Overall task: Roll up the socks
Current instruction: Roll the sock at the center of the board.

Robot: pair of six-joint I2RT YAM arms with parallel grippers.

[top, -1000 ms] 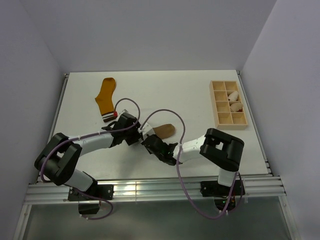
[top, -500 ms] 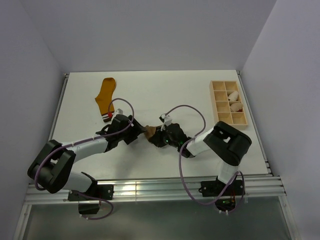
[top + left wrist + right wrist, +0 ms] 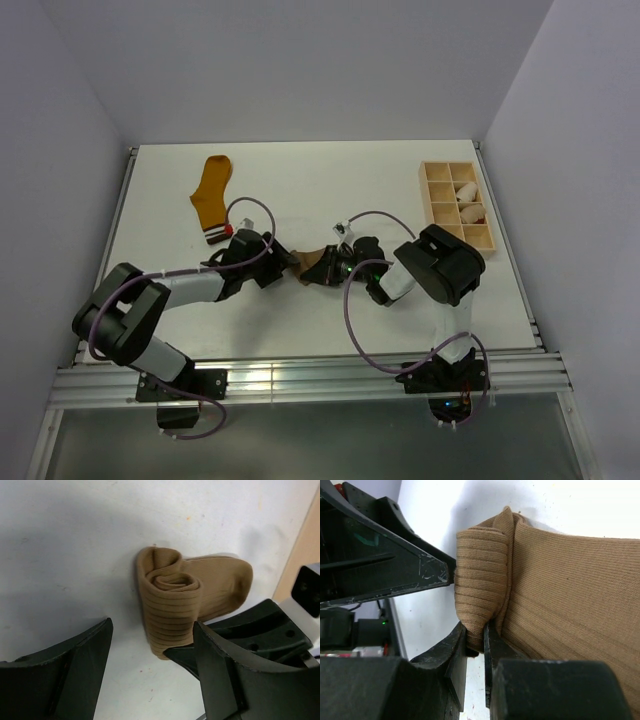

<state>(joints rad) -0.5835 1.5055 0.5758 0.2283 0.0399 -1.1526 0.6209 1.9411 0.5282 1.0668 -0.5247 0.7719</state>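
Observation:
The tan-brown sock point(image 3: 309, 261) lies mid-table, partly rolled; the coil shows in the left wrist view point(image 3: 170, 605). My right gripper point(image 3: 476, 640) is shut on the rolled end of this sock point(image 3: 485, 580); in the top view it point(image 3: 322, 270) sits just right of the roll. My left gripper point(image 3: 151, 642) is open, its fingers point(image 3: 75, 670) on either side just short of the roll; in the top view it point(image 3: 278, 267) is to the roll's left. The mustard-orange sock point(image 3: 213, 195) with a striped cuff lies flat at the far left, untouched.
A wooden compartment tray point(image 3: 437, 205) at the far right holds small cream-white rolled bundles point(image 3: 468, 194). The two grippers are almost touching at the sock. Grey walls close in the table on three sides.
The tan sock went from lying flat to a rolled bundle. My right gripper turned in place at the roll's right side. My left gripper stayed by the roll's left end.

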